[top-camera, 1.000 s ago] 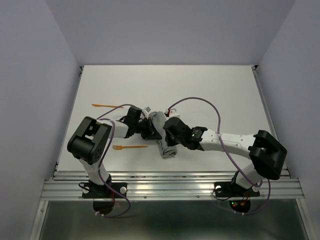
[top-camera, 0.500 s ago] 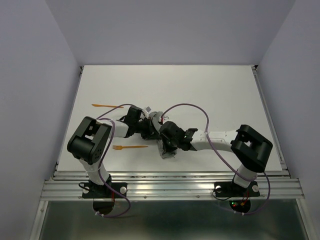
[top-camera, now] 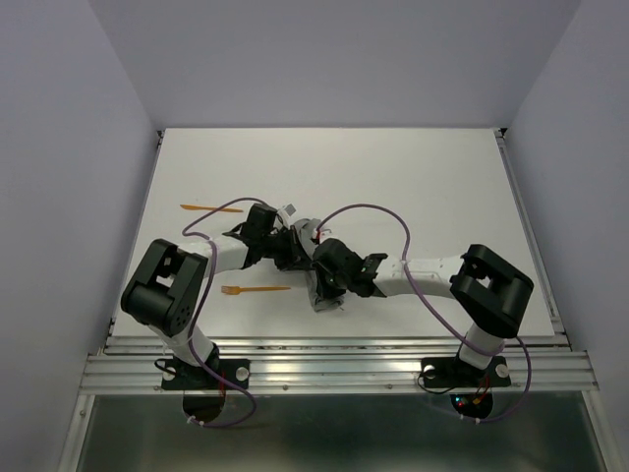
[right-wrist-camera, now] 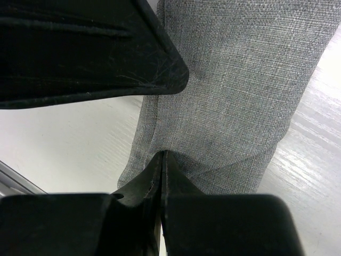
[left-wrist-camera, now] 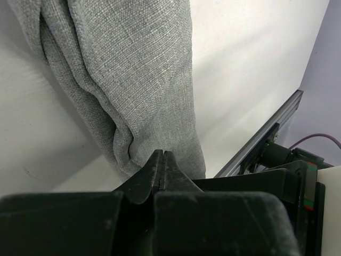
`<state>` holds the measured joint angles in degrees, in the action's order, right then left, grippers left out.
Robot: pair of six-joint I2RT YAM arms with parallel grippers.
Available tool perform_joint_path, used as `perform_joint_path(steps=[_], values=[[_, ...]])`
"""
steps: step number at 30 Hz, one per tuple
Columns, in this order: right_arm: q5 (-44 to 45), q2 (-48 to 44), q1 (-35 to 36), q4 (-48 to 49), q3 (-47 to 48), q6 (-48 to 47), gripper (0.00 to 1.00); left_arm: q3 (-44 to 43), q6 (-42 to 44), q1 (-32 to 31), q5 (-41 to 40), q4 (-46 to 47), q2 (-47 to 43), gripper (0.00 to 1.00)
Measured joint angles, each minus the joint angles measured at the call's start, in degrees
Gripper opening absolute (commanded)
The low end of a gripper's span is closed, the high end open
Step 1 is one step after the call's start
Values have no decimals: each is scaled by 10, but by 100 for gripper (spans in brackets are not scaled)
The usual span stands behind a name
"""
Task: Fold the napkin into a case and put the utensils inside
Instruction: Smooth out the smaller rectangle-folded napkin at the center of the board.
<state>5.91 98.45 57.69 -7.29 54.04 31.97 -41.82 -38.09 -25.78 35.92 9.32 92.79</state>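
With the folded napkin [top-camera: 321, 296] just beside the orange fork [top-camera: 257, 289], and left pincer [left-wrist-camera: 161, 159] and right pincer [right-wrist-camera: 162, 159] both pressed together at its hem, I would move them evenly, keeping the fold aligned.

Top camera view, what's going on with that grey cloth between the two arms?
Both arms have their jaws shut on a long folded mid-grey cloth napkin, the left arm toward its far end, the right arm toward its near end. The two thin orange plastic utensils lie bare on the white table, left of it.

fork [top-camera: 256, 289] left of napkin [top-camera: 321, 297]
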Motion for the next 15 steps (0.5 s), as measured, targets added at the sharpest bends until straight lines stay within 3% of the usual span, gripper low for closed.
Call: perform_joint_path(steps=[15], values=[[1,-42,-24,-18,1,8,6,16,10,0,14,32,44,0]])
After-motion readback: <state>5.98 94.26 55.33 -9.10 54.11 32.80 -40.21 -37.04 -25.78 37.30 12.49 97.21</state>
